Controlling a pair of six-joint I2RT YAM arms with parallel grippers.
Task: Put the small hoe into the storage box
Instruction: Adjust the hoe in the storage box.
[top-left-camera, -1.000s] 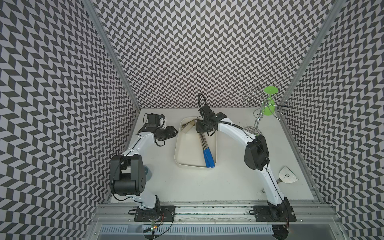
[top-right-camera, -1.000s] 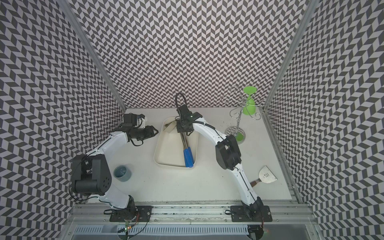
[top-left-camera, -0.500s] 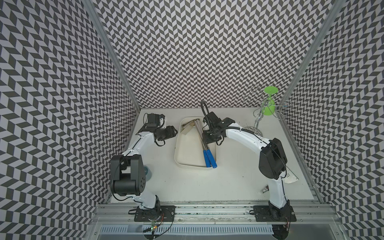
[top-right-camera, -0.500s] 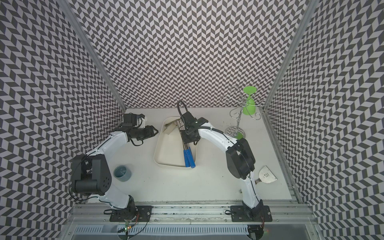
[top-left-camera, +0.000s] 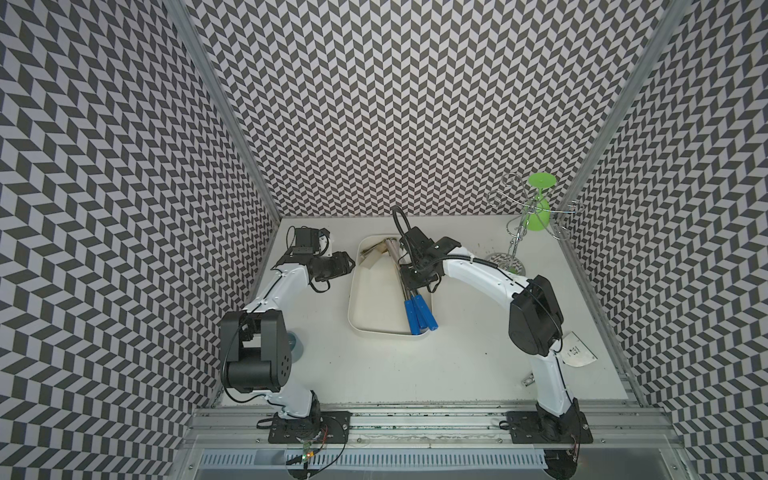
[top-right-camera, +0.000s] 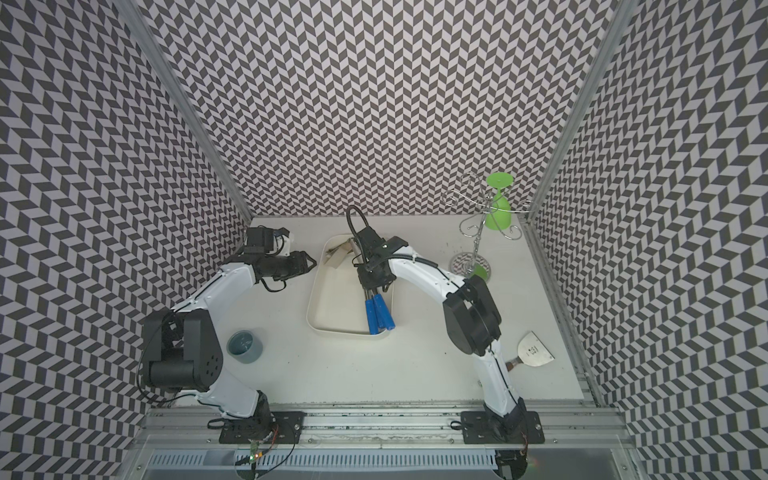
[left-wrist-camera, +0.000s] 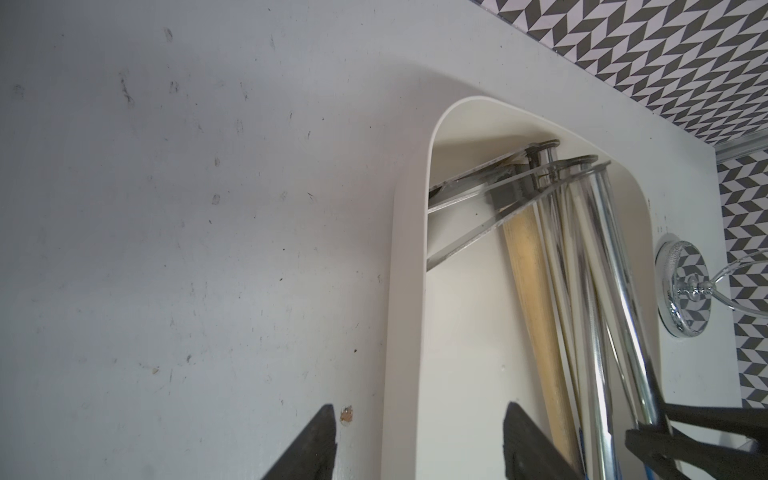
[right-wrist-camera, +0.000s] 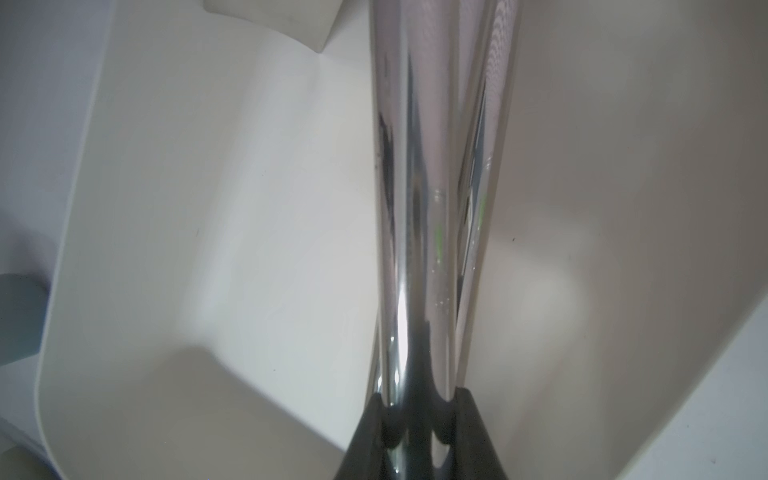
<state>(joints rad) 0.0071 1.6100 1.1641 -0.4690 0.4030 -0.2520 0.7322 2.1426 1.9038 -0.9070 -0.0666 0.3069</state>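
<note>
The right end effector was clamped on the chrome shaft of a hoe inside the box. I could not tell if it was the small one. Three blue handles lay together along the right wall of the box, with the blades at the far end. The left end effector had its fingers apart and held nothing, above the left rim of the box. On the table, a scraper and a cup lay well apart from the box.
</note>
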